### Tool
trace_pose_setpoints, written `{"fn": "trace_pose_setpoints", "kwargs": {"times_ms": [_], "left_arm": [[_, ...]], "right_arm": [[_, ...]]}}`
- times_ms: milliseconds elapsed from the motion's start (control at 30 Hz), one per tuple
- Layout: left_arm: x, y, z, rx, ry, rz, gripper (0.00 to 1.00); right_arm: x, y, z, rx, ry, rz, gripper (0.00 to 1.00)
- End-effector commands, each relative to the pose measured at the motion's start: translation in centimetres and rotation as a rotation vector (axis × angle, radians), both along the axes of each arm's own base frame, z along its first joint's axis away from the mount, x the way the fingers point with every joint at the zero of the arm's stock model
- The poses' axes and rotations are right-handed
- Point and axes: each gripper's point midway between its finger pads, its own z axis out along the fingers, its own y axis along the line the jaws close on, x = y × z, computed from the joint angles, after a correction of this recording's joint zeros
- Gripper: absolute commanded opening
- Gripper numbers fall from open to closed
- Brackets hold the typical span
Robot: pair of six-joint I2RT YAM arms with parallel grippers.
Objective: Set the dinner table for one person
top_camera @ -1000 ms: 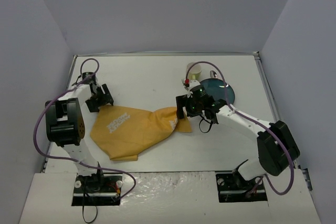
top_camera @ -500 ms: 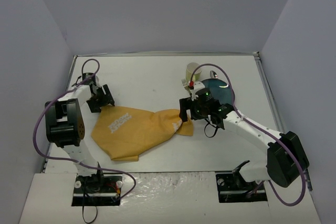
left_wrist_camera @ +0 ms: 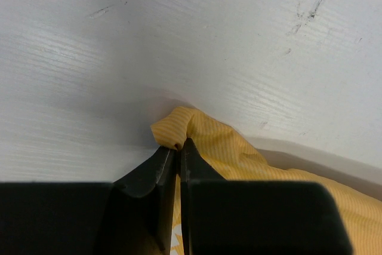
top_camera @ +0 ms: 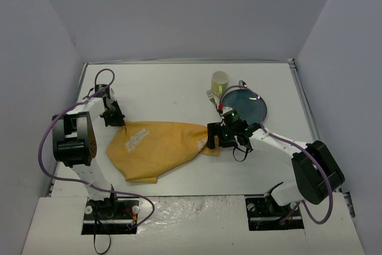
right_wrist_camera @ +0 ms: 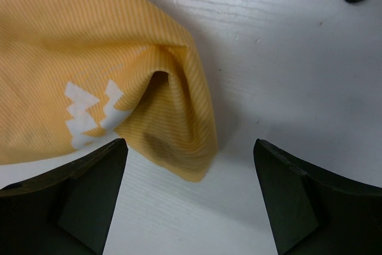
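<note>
Left pincer (top_camera: 113,117) is clamped narrow on the far left corner of the orange placemat (top_camera: 155,147). In the left wrist view the two fingers (left_wrist_camera: 156,174) are pressed together with the fabric corner (left_wrist_camera: 179,126) pinched at their tips (left_wrist_camera: 178,146).

Right pincer (top_camera: 213,141) is spread wide and holds nothing. In the right wrist view its fingers (right_wrist_camera: 89,195) sit either side of the placemat's crumpled right corner (right_wrist_camera: 173,111), which lies between them without touching. White lettering shows on the fabric toward that pincer's left finger.

The placemat lies wrinkled between the two pincers, flat on the desk (top_camera: 161,88). The desk is the white surface under and all around both pincers, with bare scuffed top beyond the left pincer (left_wrist_camera: 179,28) and beyond the right one (right_wrist_camera: 286,58).

Beyond the right pincer, on the far side, are a fork (top_camera: 212,97), a pale cup (top_camera: 220,80) and a blue plate (top_camera: 245,104). The plate is nearest to it, and the cup is farthest.
</note>
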Motion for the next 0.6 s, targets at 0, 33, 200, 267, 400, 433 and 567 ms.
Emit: {"fn": "trace_pose_setpoints", "kwargs": {"times_ms": [0, 33, 200, 267, 400, 433, 567], "left_arm": [[0.5, -0.1, 0.8, 0.012, -0.012, -0.022, 0.0], [0.7, -0.1, 1.1, 0.011, -0.022, -0.021, 0.0], [1.5, -0.3, 2.7, -0.003, -0.068, -0.01, 0.0], [1.8, -0.3, 3.7, -0.004, -0.092, -0.011, 0.0], [2.1, -0.4, 5.7, -0.008, -0.133, -0.008, 0.0], [2.4, -0.3, 6.7, -0.008, -0.158, -0.005, 0.0], [2.9, 0.6, 11.8, 0.022, -0.26, 0.002, 0.0]], "right_arm": [[-0.6, 1.0, -0.6, 0.056, 0.052, 0.023, 0.82], [-0.8, 1.1, -0.9, 0.057, 0.062, 0.03, 0.8], [-0.9, 1.3, -2.2, 0.055, 0.079, 0.036, 0.61], [-0.5, 1.3, -2.7, 0.049, 0.071, 0.03, 0.47], [0.6, 1.0, -3.2, 0.023, 0.033, 0.015, 0.13], [1.4, 1.4, -2.4, 0.028, 0.003, 0.017, 0.07], [4.7, 1.6, 2.7, 0.005, -0.156, 0.015, 0.0]]}}
